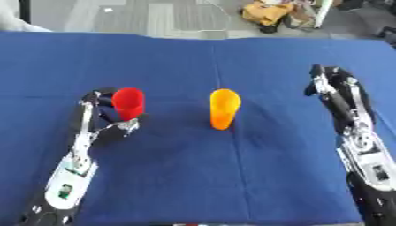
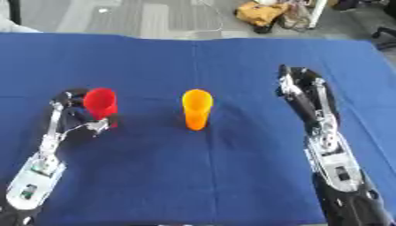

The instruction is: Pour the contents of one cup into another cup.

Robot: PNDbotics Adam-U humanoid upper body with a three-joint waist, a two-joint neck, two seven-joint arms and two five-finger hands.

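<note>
Left hand point(image 1: 104, 121) curled around red cup point(image 1: 128, 103), upright on blue bench point(image 1: 193, 176). Orange cup point(image 1: 223, 108) upright at centre, apart from both hands. Right hand point(image 2: 303, 95) idle on the right, fingers curled, holding nothing. Both views alike.
</note>
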